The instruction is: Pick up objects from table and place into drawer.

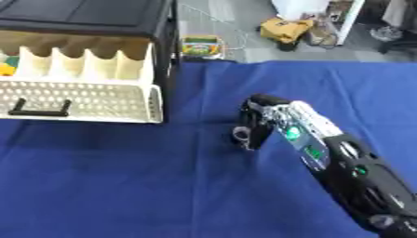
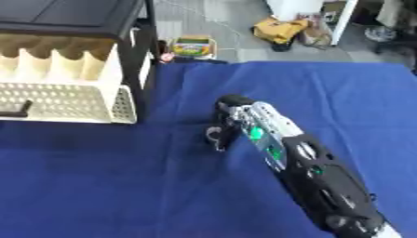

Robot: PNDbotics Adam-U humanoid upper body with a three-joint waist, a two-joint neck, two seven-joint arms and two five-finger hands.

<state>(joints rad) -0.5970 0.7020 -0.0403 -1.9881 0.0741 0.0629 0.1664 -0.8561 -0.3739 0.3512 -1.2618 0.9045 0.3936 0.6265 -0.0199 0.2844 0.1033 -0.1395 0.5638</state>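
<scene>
Left eye view: a blue cloth covers the tabletop. At the upper left stands a black cabinet with a cream drawer pulled out toward the camera; its perforated front carries a black handle, and scalloped dividers rise behind it. Something yellow and green shows inside the drawer at the far left edge, too little of it to identify. The right arm comes in from the lower right corner, black with green lights along the forearm. The right robot hand points down at the cloth near the middle of the tabletop, to the right of the drawer and apart from it. Its fingers are bent downward, and a small grey ring-like shape sits at the fingertips; I cannot tell whether the fingers hold it or whether it is part of the hand.

Right eye view: the same layout, shifted left. The crayon box lies on the floor beyond the far edge of the tabletop, with yellow bags farther back. The left robot hand shows in neither view.
</scene>
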